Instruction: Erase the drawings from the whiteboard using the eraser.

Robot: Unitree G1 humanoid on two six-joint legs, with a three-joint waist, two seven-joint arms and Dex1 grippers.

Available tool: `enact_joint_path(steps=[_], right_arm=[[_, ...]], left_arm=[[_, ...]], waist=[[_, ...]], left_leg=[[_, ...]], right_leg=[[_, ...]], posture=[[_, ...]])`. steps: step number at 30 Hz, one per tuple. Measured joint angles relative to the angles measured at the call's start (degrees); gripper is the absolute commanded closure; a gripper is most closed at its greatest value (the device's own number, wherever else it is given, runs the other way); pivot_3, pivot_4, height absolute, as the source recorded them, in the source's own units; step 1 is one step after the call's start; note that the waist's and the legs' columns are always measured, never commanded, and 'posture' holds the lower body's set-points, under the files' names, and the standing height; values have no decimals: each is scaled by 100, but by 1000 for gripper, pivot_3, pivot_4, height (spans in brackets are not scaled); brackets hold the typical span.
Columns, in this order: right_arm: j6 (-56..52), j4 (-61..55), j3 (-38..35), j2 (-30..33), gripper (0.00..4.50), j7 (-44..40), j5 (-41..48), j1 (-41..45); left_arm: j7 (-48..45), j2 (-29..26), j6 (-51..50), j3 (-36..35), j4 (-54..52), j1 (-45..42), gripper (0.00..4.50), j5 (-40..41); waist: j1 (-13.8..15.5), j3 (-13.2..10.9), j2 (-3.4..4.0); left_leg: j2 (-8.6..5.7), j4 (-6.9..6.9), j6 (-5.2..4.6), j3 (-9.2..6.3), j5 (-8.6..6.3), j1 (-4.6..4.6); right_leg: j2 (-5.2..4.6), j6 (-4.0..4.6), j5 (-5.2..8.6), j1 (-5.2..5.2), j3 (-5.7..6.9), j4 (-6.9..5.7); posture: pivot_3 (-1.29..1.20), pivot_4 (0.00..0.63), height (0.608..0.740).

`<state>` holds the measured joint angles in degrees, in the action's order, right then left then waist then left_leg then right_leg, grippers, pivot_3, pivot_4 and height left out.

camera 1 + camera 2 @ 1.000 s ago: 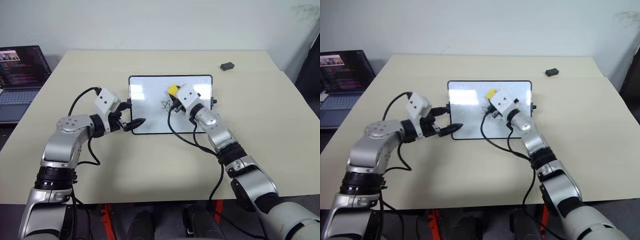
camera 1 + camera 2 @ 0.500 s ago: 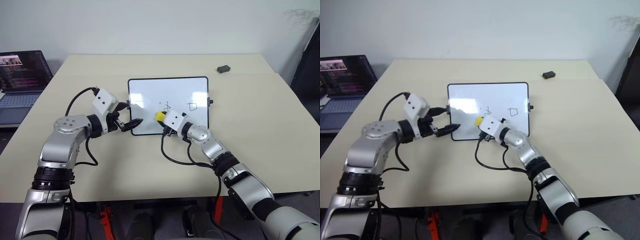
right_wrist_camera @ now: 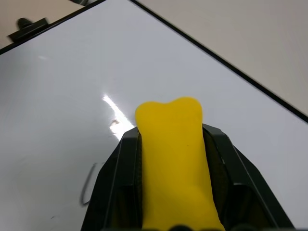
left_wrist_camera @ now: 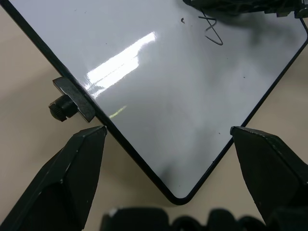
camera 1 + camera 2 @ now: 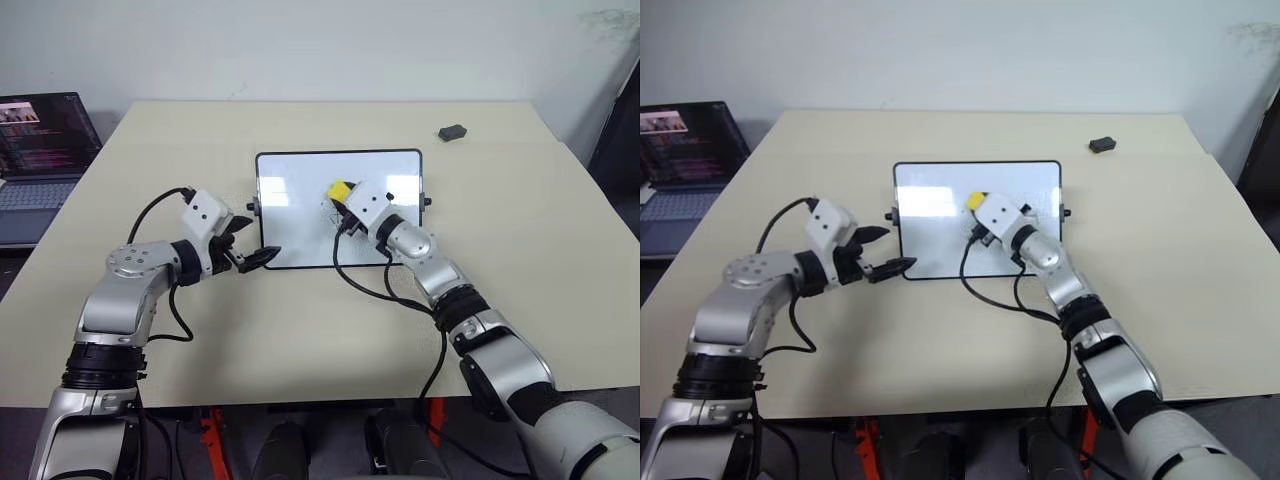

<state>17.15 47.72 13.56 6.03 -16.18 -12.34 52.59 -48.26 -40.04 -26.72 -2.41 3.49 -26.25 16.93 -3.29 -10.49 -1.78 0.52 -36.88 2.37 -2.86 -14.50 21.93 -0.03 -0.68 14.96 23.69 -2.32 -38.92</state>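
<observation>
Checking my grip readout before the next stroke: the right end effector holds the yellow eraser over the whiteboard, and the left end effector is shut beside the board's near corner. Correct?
Not quite. The left end effector is open, its fingers spread either side of the whiteboard corner, as the left wrist view shows. The right end effector does hold the yellow eraser over the board.

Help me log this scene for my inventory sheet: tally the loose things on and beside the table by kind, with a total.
Whiteboard: 1
Yellow eraser: 1
Small dark object at the table's far corner: 1
Laptop beside the table: 1
Total: 4
</observation>
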Motion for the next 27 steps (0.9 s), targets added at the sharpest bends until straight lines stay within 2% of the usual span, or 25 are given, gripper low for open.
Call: enact_joint_path(steps=[7,13,27], right_arm=[[-72,121,140,-254,3189,-18,-154,41],[-298,8,378,-328,3189,-373,-267,-9],[-490,-30,218,-168,3190,221,-233,155]], left_arm=[[14,10,-9,-22,-72,115,0,2],[13,11,-30,-22,-78,103,0,2],[25,115,-91,-20,-251,79,0,6]], waist=[[-16,0,0],[-5,0,0],[38,0,0]], left_leg=[[3,-3,-1,0,0,-5],[1,-4,0,0,0,-5],[-2,-8,0,-4,1,-5]], right_leg=[[3,1,0,0,0,-6],[2,1,0,-2,1,-4],[1,1,-1,-7,4,-4]], posture=[[0,150,740],[0,150,740],[0,150,740]])
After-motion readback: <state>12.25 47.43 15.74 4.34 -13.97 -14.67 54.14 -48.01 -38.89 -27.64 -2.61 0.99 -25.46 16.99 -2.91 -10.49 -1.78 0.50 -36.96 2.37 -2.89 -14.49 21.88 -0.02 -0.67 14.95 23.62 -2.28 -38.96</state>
